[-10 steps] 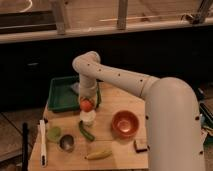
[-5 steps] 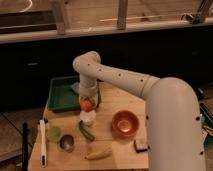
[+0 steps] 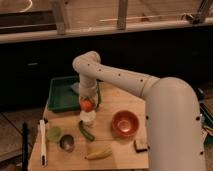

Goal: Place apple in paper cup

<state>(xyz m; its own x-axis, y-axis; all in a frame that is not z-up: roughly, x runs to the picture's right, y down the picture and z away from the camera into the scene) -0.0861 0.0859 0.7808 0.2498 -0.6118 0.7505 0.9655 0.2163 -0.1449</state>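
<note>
**Apple at the mouth of the paper cup**

Nearest me on the surface [image 3: 117, 100] lay a yellow item [image 3: 98, 152], a grey metal cup [image 3: 66, 143] and a white stick [image 3: 42, 142]. Behind them sat a light green round thing [image 3: 53, 133], a green vegetable [image 3: 86, 131] and the orange bowl [image 3: 125, 123]. The paper cup [image 3: 88, 118] stood upright, with the apple [image 3: 88, 105] directly over its mouth. The gripper [image 3: 88, 100] hung right on top of the apple; I could not tell whether its jaws gripped it. The green tray [image 3: 61, 93] lay farthest back.

The white arm [image 3: 125, 80] arched in from the right, wrist turned down; its gripper [image 3: 87, 101] hung low over the desk [image 3: 122, 156].
</note>
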